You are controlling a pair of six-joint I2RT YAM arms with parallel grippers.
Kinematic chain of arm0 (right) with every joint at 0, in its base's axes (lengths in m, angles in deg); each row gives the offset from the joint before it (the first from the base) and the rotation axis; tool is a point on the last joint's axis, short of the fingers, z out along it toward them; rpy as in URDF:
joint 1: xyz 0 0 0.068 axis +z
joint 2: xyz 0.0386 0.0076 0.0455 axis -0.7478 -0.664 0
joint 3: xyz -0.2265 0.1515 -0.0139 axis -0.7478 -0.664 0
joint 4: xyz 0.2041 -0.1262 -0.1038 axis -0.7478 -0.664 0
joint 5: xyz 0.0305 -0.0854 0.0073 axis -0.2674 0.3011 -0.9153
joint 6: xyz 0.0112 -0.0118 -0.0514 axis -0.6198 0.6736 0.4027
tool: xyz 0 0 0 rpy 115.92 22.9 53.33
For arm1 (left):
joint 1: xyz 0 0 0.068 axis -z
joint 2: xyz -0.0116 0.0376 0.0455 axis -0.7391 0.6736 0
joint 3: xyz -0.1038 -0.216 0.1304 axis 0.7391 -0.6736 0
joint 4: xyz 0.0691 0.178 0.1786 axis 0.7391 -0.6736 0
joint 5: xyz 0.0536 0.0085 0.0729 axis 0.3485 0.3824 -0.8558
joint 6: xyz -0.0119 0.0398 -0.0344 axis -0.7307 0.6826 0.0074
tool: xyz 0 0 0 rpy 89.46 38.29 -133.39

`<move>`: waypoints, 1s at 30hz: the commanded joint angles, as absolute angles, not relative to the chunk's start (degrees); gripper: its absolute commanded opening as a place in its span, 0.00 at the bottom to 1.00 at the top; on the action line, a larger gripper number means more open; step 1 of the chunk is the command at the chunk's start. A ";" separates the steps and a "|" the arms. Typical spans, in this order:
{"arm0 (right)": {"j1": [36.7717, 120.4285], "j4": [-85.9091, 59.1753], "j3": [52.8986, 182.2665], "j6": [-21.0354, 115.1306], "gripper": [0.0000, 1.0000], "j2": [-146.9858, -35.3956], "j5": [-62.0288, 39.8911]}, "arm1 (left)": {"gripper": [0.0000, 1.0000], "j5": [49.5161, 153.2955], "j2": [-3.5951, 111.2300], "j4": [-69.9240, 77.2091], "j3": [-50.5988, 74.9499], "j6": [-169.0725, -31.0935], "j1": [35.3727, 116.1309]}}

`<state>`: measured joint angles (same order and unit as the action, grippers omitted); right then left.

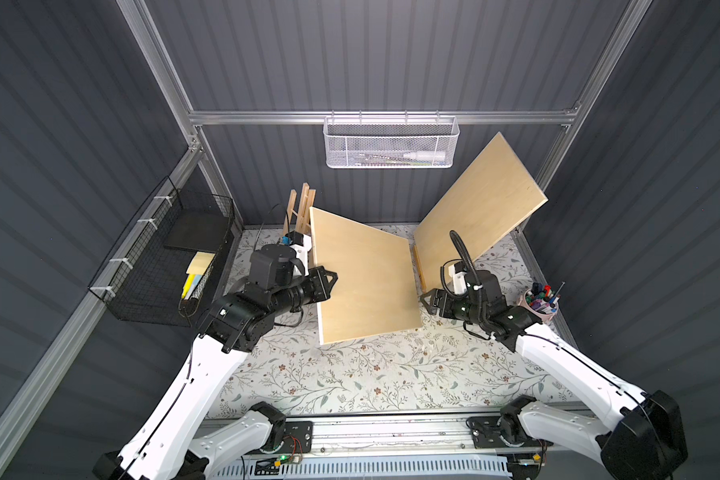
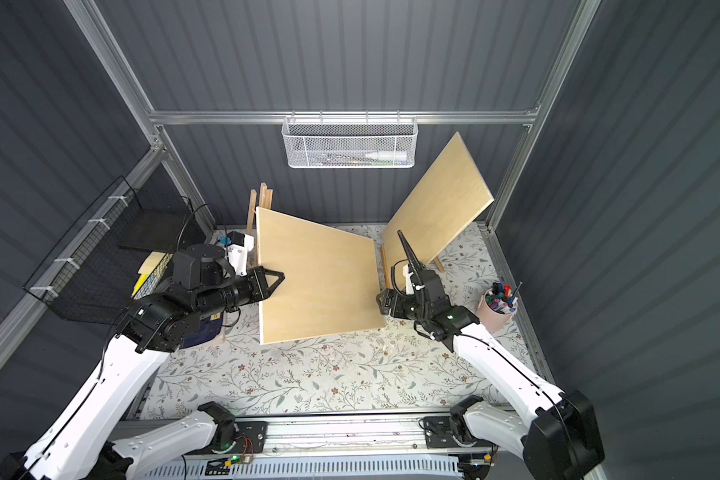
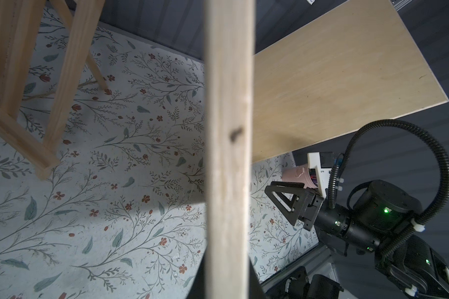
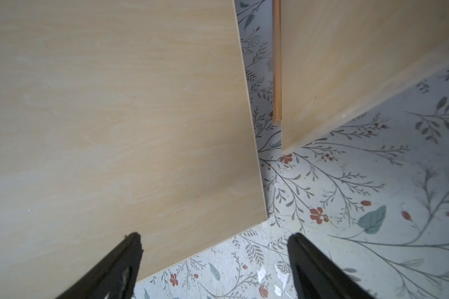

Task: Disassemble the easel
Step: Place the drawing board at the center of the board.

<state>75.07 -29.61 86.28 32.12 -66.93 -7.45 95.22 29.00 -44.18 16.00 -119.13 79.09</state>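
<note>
Where the floral table (image 1: pixel 350 382) meets the back wall on the left side, the wooden easel (image 1: pixel 302 205) stands upright. The large board (image 1: pixel 366 282) is just in front of it. The board is tilted, with its left edge raised and its right edge low, near the table. The left gripper (image 1: pixel 332 279) is clamped on this raised left edge, its jaws pressed together on the thin wood. The right gripper (image 1: pixel 425 302) hangs just beside the near right corner of the board and does not touch it. In the right wrist view its fingers (image 4: pixel 134 248) stand wide apart, and the corner lies ahead of the gap.

A second board (image 1: pixel 479 208) leans at the back right. A pink cup (image 1: pixel 539 307) with pens stands near the right edge of the table. A white mesh basket (image 1: pixel 391 145) hangs on the back wall and a black wire basket (image 1: pixel 163 266) on the left wall.
</note>
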 commanded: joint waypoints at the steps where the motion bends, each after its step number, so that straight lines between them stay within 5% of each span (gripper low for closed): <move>1: 75.11 -31.36 85.91 33.38 0.90 -67.57 -4.19 | 0.00 95.26 27.32 -43.62 12.67 -116.90 79.29; 30: 75.11 -30.73 84.44 33.43 0.88 -70.09 3.77 | 0.00 93.38 27.85 -43.89 -10.45 -117.07 79.29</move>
